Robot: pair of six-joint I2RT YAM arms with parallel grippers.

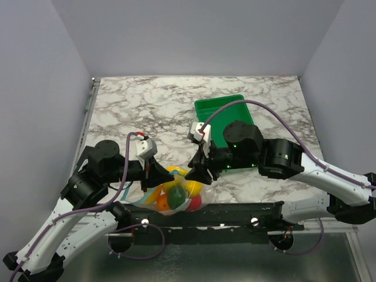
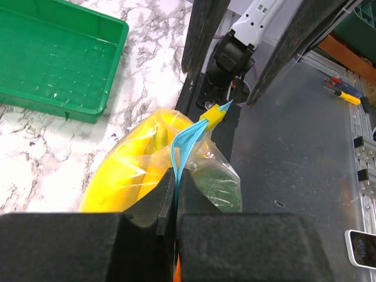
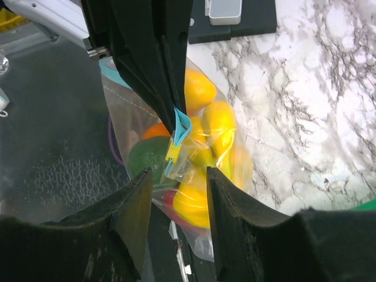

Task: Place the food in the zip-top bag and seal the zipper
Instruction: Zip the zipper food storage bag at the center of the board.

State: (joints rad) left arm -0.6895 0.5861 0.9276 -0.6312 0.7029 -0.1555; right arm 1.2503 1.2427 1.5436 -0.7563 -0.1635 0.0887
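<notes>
L pincer (image 2: 175, 200) is clamped on the zipper (image 2: 183, 147), blue strip pinched edge-on right at its tips. R pincer (image 3: 177, 179) has a mid-width gap and holds nothing. The yellow slider (image 3: 173, 154) sits just ahead of its tips, roughly centred btw the 2 fingers, no contact afaict.

Zip-top bag (image 3: 126, 114) sags below both pincers at the near desk (image 1: 153, 111) edge; can't tell if it rests or hangs. Food (image 3: 218, 123) is inside: oranges, lemons, banana, green pc, red pc. Green tray (image 1: 226, 114) is well behind the R pincer.

Handling, my read: film is thin, crinkly and slick, and folds under any push. The fruit load makes the bag sag and swing. The strip and slider are the only stiff-ish parts, so grip there, not on film. The 2 blue tracks gape btw L pincer and slider, so that stretch looks unsealed.

Pose: both pincers held high, wrists turned inward, tips facing each other across the bag mouth. L anchors 1 end, R is lined up on the slider end.
</notes>
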